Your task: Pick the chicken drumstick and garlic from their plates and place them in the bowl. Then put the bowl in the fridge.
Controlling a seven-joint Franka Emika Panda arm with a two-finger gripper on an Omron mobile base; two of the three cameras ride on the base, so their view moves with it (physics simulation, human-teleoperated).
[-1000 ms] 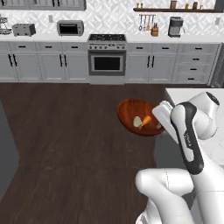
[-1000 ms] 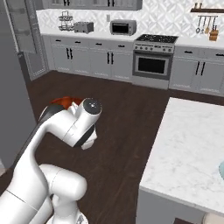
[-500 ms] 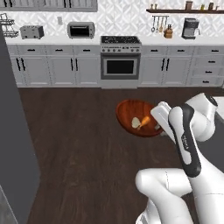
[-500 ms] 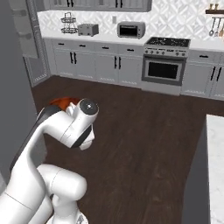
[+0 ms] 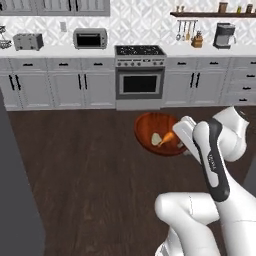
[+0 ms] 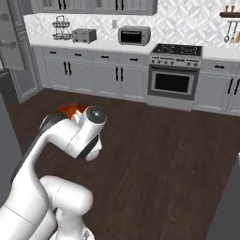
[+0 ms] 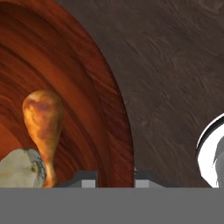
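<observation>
The reddish-brown wooden bowl (image 5: pixel 155 131) hangs above the dark floor, and my gripper (image 5: pixel 178 142) is shut on its right rim. Inside it lie the orange-brown chicken drumstick (image 5: pixel 169 137) and the pale garlic (image 5: pixel 156 139), side by side. In the hand view the bowl's rim (image 7: pixel 124 144) runs down between the two fingertips of the gripper (image 7: pixel 114 178); the drumstick (image 7: pixel 43 127) stands with its thick end up, and the garlic (image 7: pixel 19 168) is beside it. In the right base view a sliver of the bowl (image 6: pixel 69 110) shows behind my arm. The plates are out of view.
A dark grey fridge wall (image 5: pixel 15 200) fills the left edge, and its pale inside with shelves (image 6: pixel 11 42) shows at the upper left. Light grey cabinets, a stove (image 5: pixel 140 75), a microwave (image 5: pixel 90 38) and a toaster (image 5: pixel 27 41) line the back wall. Dark wood floor lies between.
The whole picture has shifted right and the island counter has left view: the base has turned left toward the fridge. The bowl stays in the gripper with both foods inside.
</observation>
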